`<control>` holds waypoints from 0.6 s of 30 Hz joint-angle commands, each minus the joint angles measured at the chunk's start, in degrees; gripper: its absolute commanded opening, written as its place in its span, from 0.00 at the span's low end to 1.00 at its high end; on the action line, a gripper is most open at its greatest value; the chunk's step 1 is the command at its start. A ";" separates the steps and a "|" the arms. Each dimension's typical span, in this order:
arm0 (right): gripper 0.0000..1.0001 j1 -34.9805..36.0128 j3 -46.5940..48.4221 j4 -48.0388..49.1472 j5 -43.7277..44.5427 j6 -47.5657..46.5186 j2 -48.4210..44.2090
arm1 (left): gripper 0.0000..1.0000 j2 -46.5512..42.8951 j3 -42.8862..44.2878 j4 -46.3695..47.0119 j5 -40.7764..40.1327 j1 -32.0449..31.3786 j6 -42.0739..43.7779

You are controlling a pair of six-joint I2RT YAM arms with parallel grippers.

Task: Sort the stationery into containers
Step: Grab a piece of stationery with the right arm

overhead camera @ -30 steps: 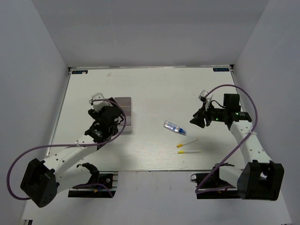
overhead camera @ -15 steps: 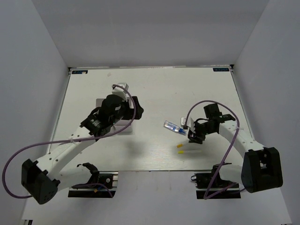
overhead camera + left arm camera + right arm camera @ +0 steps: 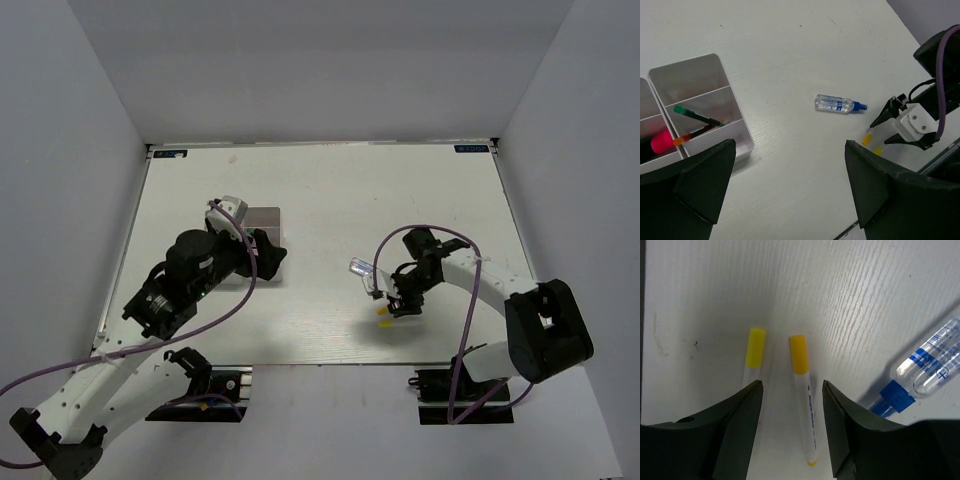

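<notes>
Yellow-capped markers point(image 3: 803, 390), clear-blue tube point(image 3: 932, 367) on white table point(image 3: 330, 190); grey walls point(image 3: 320, 70)

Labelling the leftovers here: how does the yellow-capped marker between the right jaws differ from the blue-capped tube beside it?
The yellow-capped marker is slim and opaque white; the blue-capped tube is thicker and clear. The marker lies between the open jaws of the right gripper; the tube lies outside them. In the right wrist view the marker runs straight up the frame, while the tube slants. Both lie flat on the table.
</notes>
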 commanded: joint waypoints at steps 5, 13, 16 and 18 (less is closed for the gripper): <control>0.54 5.69 4.25 3.39 6.73 3.75 4.79 | 1.00 -4.44 -1.21 1.50 1.76 0.45 2.38; 0.47 10.17 3.82 5.58 12.89 7.01 7.26 | 1.00 -10.06 -2.78 4.40 2.37 0.45 2.38; 0.44 11.32 2.24 7.43 15.09 8.33 6.91 | 1.00 -12.00 -3.31 4.93 2.89 0.45 2.38; 0.39 12.29 1.10 8.83 16.84 9.29 7.00 | 1.00 -12.79 -3.31 5.54 2.90 0.45 2.38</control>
